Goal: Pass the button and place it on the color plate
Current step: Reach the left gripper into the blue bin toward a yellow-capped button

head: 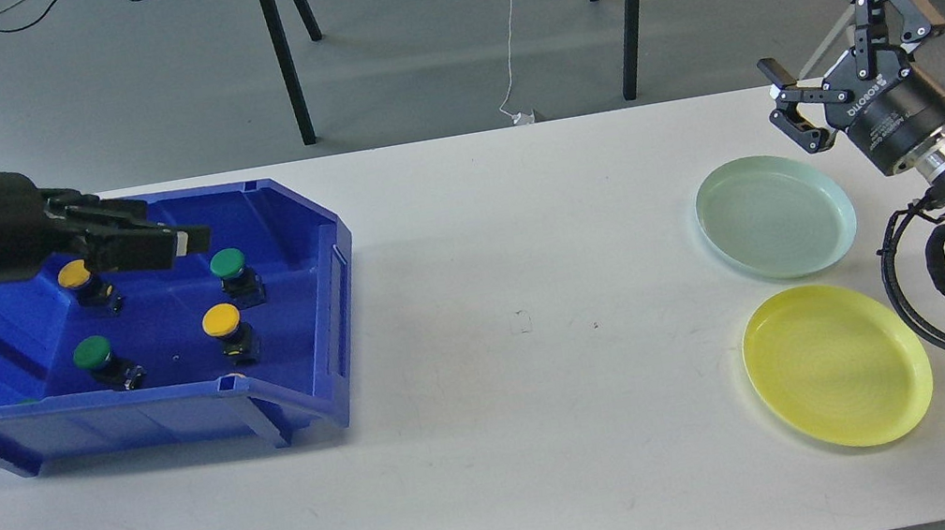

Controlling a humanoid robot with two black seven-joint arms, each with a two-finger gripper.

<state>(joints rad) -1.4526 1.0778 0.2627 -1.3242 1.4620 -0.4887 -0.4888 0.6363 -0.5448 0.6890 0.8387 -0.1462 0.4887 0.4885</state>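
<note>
A white cable [512,22] runs across the grey floor between black stand legs [285,48].

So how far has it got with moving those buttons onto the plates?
Nothing is done yet: the green plate and yellow plate hold nothing, and four buttons sit in the blue bin. In hand: the left pincer reaches over the bin, near a yellow button. The right pincer waits open. All passing and placing remains.
</note>
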